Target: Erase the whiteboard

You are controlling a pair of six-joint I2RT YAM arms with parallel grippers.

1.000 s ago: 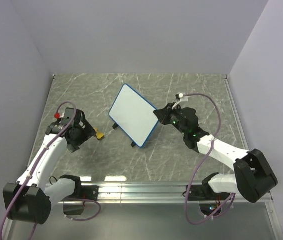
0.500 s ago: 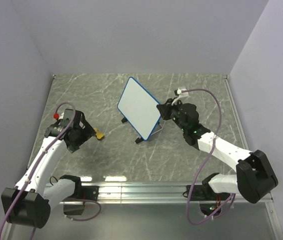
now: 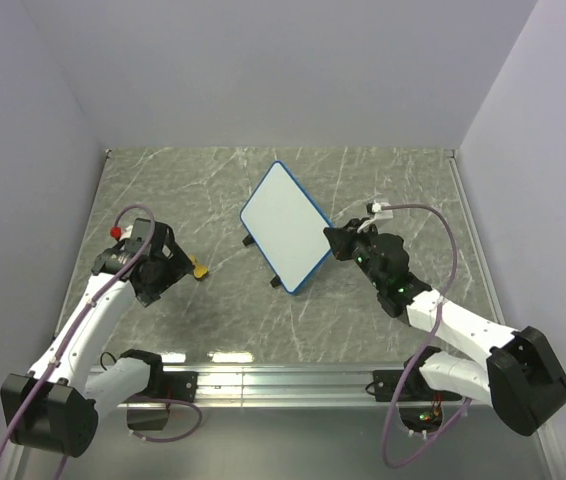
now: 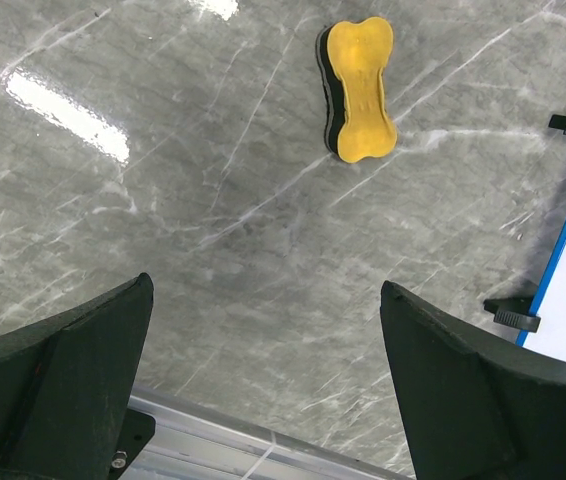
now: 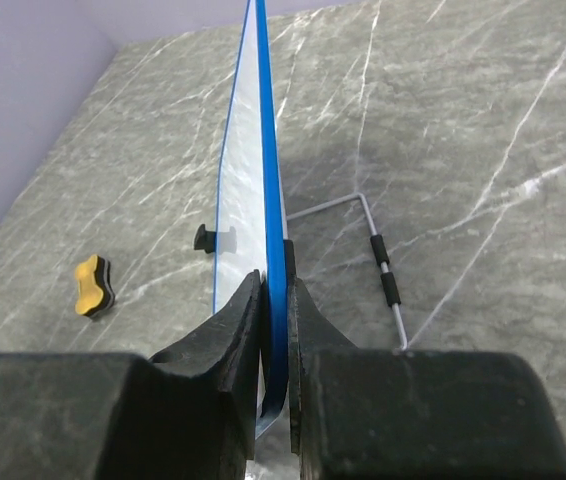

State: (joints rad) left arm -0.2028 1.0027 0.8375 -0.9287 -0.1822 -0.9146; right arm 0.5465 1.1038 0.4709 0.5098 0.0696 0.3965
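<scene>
White, blue and yellow standing out against grey marble

The table (image 3: 213, 320) is showing grey stone with thin white veins and glossy highlights. At centre frame the whiteboard (image 3: 285, 225) is showing a plain white face, a thin blue rim and black feet. At centre left the eraser (image 3: 197, 268) is glowing yellow over a black layer. The left arm (image 3: 88, 320) and right arm (image 3: 463, 320) are wearing white shells with black joints and trailing mauve cables (image 3: 418, 207). A red knob (image 3: 115, 231) is showing on the left arm, and green lights (image 3: 395, 283) are shining on the right. The walls (image 3: 283, 70) are looking pale lilac.
</scene>
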